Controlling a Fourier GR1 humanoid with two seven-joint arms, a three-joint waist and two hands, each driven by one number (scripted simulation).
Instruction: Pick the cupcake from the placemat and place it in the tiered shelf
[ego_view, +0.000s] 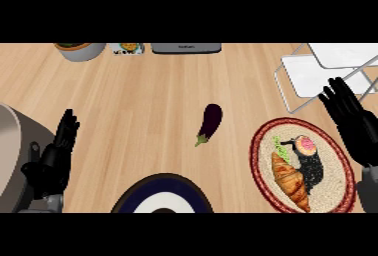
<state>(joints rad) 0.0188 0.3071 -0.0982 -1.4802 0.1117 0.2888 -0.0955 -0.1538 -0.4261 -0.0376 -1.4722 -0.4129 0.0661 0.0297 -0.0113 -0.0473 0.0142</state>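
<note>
— cupcake (304, 145) sits on the placemat (336, 192), beside the croissant (291, 181). soft frosting, probably light.

— take it low round the base, then. right hand (353, 120), by the shelf (325, 70), has straight fingers, empty; left hand (53, 155) too.

Left hand (53, 152) at the view's lower left, fingers straight and pointing up, resting. Right hand (354, 122) at the right edge, fingers extended, open.
</note>
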